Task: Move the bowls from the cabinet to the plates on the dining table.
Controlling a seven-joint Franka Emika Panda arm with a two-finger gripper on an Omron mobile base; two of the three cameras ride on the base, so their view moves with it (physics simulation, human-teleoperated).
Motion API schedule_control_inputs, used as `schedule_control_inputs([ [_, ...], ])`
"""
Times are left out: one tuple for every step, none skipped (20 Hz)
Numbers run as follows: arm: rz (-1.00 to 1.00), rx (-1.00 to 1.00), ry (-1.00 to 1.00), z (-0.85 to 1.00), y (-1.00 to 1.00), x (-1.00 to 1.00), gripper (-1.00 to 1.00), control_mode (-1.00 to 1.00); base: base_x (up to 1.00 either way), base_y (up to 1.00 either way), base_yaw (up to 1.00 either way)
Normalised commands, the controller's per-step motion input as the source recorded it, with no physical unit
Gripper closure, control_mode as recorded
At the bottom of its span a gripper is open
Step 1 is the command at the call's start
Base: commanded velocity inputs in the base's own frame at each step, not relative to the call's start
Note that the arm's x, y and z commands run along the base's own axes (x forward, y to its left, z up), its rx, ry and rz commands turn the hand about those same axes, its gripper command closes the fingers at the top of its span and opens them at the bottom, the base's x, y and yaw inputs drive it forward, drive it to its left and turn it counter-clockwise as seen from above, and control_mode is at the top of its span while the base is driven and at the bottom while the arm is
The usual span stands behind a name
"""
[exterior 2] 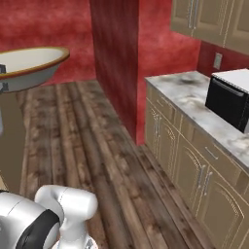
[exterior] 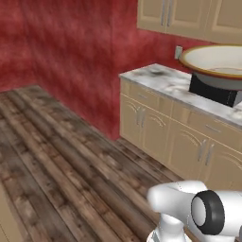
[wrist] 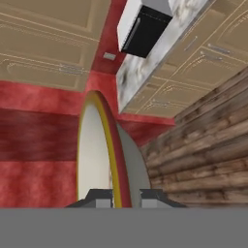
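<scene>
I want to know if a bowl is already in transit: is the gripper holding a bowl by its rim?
Yes, the gripper is shut on the bowl, its finger tips pinching the gold-and-red rim.

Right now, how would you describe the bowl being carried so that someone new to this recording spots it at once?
Start from the marble counter along the red wall, where a black microwave sits. The bowl is raised in front of it, its rim pinched in the shut claw. It is the one round dish here: cream inside, gold and red rim bands, grey outside.
</scene>
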Motion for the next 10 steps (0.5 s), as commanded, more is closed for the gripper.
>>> schedule_control_inputs([
  [0.0,0.0,0.0,0.0,0.0,0.0,1.0,1.0,0.01,0.0,0.25],
  [0.0,0.0,0.0,0.0,0.0,0.0,1.0,1.0,0.0,0.01,0.25],
  [0.0,0.0,0.0,0.0,0.0,0.0,1.0,1.0,0.0,0.04,0.25],
  [0.0,0.0,0.0,0.0,0.0,0.0,1.0,1.0,0.0,0.09,0.23],
  [0.0,0.0,0.0,0.0,0.0,0.0,1.0,1.0,0.0,0.16,0.22],
  [0.0,0.0,0.0,0.0,0.0,0.0,1.0,1.0,0.0,0.2,0.22],
  [0.0,0.0,0.0,0.0,0.0,0.0,1.0,1.0,0.0,0.21,0.21],
  [0.0,0.0,0.0,0.0,0.0,0.0,1.0,1.0,0.0,0.24,0.2],
  [0.0,0.0,0.0,0.0,0.0,0.0,1.0,1.0,-0.01,0.25,0.2],
  [0.0,0.0,0.0,0.0,0.0,0.0,1.0,1.0,-0.01,0.28,0.19],
])
